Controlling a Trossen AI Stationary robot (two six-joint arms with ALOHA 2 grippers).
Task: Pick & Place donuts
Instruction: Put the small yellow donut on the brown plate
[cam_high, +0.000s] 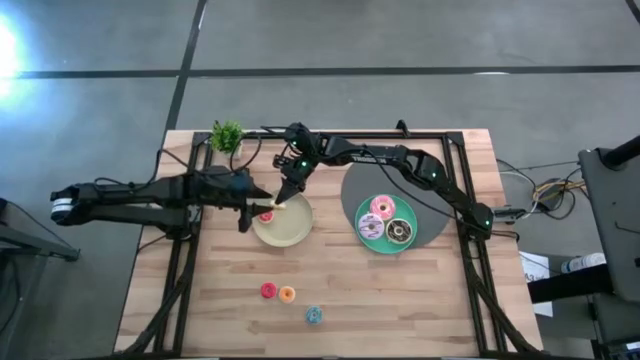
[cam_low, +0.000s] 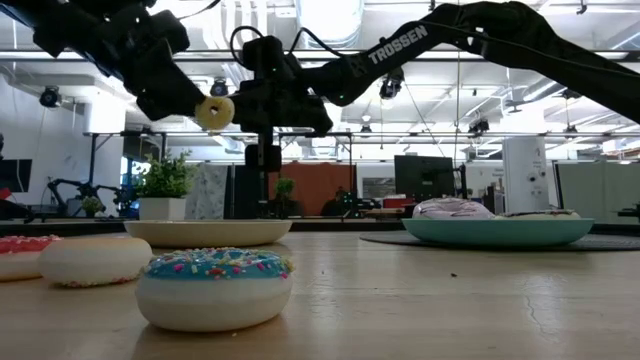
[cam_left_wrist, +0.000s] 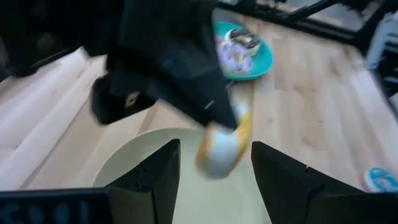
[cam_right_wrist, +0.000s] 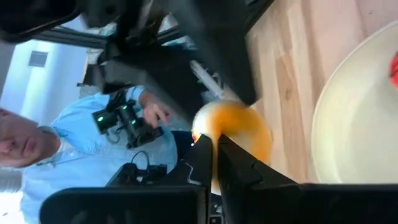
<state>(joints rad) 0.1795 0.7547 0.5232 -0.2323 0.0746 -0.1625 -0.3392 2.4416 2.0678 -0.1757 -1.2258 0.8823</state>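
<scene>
Seen from above, the yellow donut (cam_low: 215, 112) is nearly lost under the two arms where they meet over the cream plate (cam_high: 290, 235). It shows plainly only from table height, in the air above that plate. Both wrist views are smeared by blur. How the right fingers (cam_right_wrist: 202, 158) bite the ring cannot be made out, only that they are pressed together with the donut at their tips, apparently pinching it. A person in a light-blue shirt (cam_right_wrist: 68, 165) shows beyond the table, partly hidden by the arm.

The right gripper (cam_high: 284, 197) hangs over the plate's 12 o'clock edge. The left gripper (cam_high: 257, 211) comes in from 9 o'clock, its fingers (cam_left_wrist: 155, 177) spread, and the donut sits just off their tips, framed by the gap and touching neither.

A red mini (cam_high: 266, 215) lies on the cream plate at 9 o'clock, beneath the left gripper. At 3 o'clock of that plate, on a grey mat (cam_high: 352, 190), the teal plate (cam_high: 372, 246) holds the pink (cam_high: 382, 207), lilac (cam_high: 370, 227) and brown (cam_high: 399, 232) donuts. At 6 o'clock, on bare wood, lie a second red mini (cam_high: 268, 291), touching an orange mini (cam_high: 287, 294), and a blue mini (cam_high: 314, 316). The low view's edge cuts off that red one.
</scene>
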